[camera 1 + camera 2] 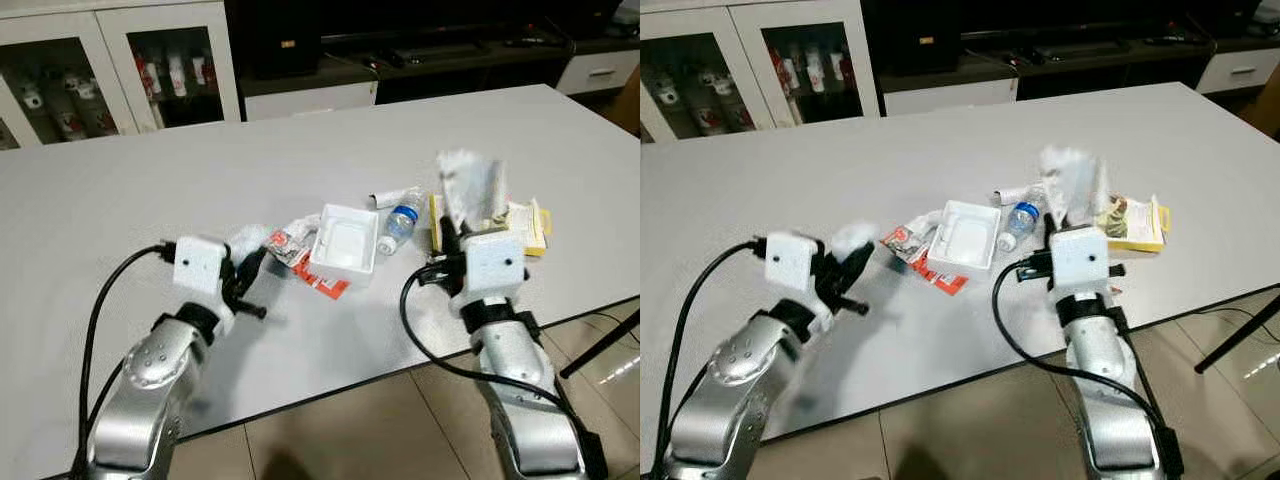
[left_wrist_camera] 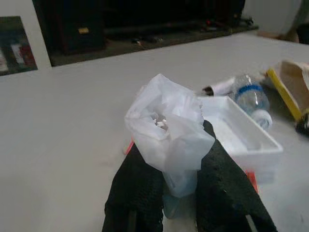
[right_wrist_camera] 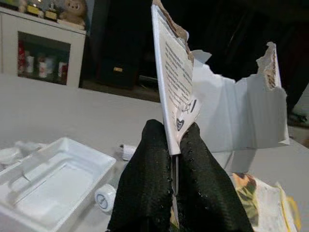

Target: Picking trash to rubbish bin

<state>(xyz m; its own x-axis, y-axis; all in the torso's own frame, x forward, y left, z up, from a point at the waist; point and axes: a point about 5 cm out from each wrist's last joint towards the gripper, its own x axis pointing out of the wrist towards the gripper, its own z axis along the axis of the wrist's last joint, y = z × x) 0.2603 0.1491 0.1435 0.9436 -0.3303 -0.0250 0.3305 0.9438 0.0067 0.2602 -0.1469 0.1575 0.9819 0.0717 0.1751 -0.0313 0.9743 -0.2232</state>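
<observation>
The left gripper (image 2: 176,193) is pinching a crumpled white plastic bag (image 2: 169,128) between its black fingers (image 2: 137,193), holding it above the table (image 1: 150,200) toward its near edge. The right gripper (image 3: 174,164) is gripping a torn white carton (image 3: 227,111) upright, closer to the near right edge. Between them, a white foam tray (image 1: 343,240), a small water bottle (image 1: 400,222) and a red wrapper (image 1: 322,285) are lying on the tabletop.
</observation>
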